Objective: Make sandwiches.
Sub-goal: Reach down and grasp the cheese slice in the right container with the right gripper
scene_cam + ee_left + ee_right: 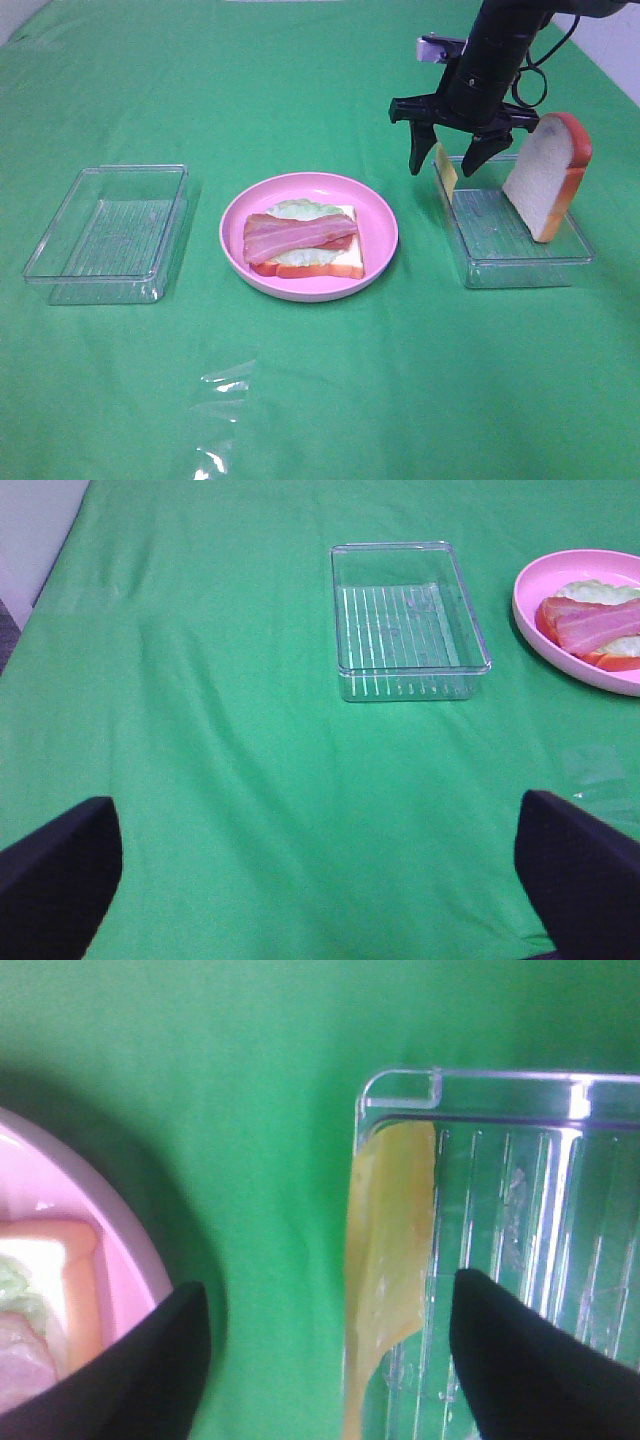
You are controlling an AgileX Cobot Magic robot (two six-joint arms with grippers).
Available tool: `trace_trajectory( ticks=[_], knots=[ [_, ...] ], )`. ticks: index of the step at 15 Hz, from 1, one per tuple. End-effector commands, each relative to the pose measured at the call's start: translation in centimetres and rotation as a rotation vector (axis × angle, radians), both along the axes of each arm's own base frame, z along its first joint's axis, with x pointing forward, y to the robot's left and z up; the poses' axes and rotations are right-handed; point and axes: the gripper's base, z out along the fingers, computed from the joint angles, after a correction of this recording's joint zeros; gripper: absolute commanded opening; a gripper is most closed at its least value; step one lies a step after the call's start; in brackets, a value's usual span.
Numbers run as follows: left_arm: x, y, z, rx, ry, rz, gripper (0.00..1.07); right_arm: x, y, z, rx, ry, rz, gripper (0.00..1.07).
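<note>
My right gripper (pixel 443 168) hangs over the end of the right tray (pixel 520 270) nearest the pink plate (pixel 385 235). Its jaws are spread apart. The yellow cheese (pixel 390 1240) stands on its edge against that end wall, right below and between my two fingers (pixel 150 1370), and I am not touching it. A bread slice (pixel 545 180) leans at the tray's other end. The half-made sandwich (pixel 303 243), with lettuce and bacon on top, lies on the plate. My left gripper (pixel 320 890) is spread wide over the green cloth (pixel 220 730), well back from the left tray (pixel 410 670).
</note>
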Motion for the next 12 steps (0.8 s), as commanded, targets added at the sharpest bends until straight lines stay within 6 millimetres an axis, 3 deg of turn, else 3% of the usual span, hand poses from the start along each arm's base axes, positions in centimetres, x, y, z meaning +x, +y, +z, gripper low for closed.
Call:
trace_trajectory(
  ticks=[1,2,7,8,12],
  knots=[
    [-0.24,-0.06,-0.08,-0.008,-0.017,0.001,1.0,0.0,-0.34,-0.03,-0.019,0.01,0.001,0.61],
    [-0.24,-0.06,-0.08,-0.008,-0.017,0.001,1.0,-0.01,-0.39,-0.03,-0.025,0.011,0.002,0.56],
    [-0.24,-0.06,-0.08,-0.008,-0.017,0.001,1.0,-0.01,-0.42,-0.04,-0.027,0.01,0.004,0.15],
    [-0.24,-0.06,-0.08,-0.008,-0.017,0.001,1.0,-0.02,-0.42,-0.04,-0.028,0.011,0.005,0.01],
    [-0.24,-0.06,-0.08,-0.008,-0.017,0.001,1.0,-0.23,-0.53,0.03,-0.04,0.031,0.012,0.0]
  ],
)
